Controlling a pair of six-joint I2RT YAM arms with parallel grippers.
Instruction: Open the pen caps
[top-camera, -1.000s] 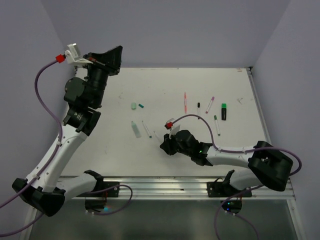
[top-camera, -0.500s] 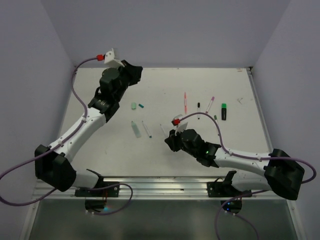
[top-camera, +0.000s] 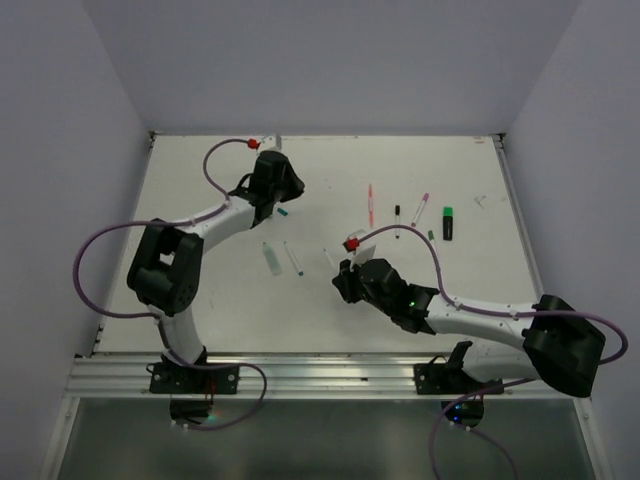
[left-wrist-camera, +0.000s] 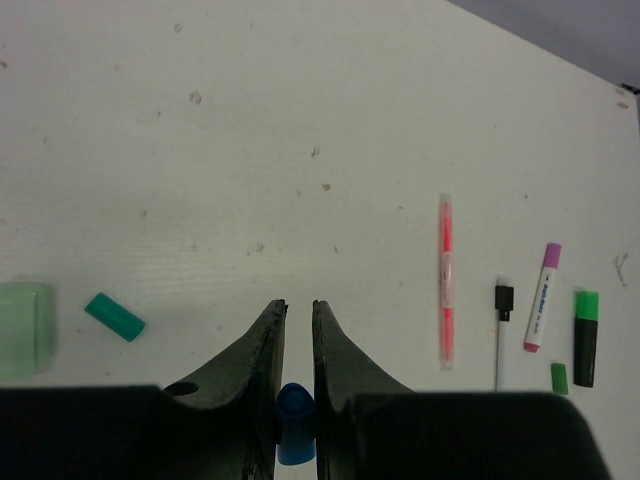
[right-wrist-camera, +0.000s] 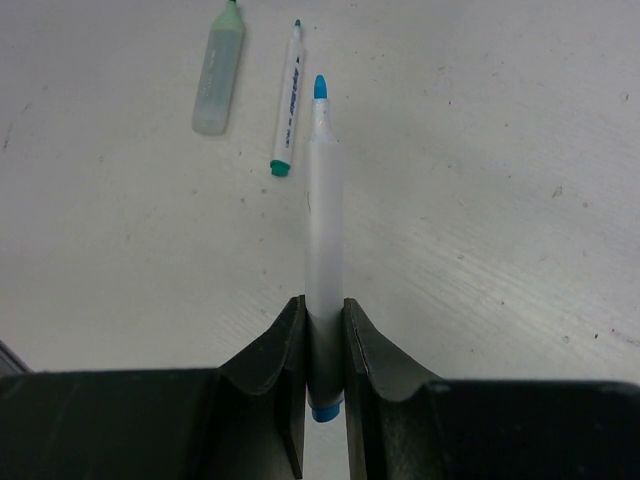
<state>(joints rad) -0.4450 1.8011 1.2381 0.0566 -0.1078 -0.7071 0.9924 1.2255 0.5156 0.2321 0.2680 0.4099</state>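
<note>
- Step in hand, as I read it: the blue cap (left-wrist-camera: 295, 425) is off its pen and is to be put down; the left claw (left-wrist-camera: 297, 305) hangs over the far middle part of the table (left-wrist-camera: 300, 120), with the loose pale green cap (left-wrist-camera: 22, 328) and teal cap (left-wrist-camera: 114, 316) lying just to its near left
- To do it well: go low before letting go, so the stubby cap does not bounce or roll; drop it on bare table near the other two but not on them; open only a little, then lift straight up so a finger does not drag it
- Keep the right arm quiet meanwhile; its bare tip should stay off the table so it leaves no ink
- Left claw: jaws nearly together, pinching the blue cap deep between the fingers, not at the tips; the cap's end sticks out on the wrist side; claw touches nothing else
- Right claw (right-wrist-camera: 323, 300): closed on the blue-tipped pen (right-wrist-camera: 323, 200) near its rear end; barrel points away over the table, blue tip bare
- Other caps: a dark green cap (left-wrist-camera: 559, 377) is on a white pen at the right beside the green-capped highlighter (left-wrist-camera: 586, 325); the magenta-capped pen (left-wrist-camera: 541, 310) next to it looks unopened
</note>
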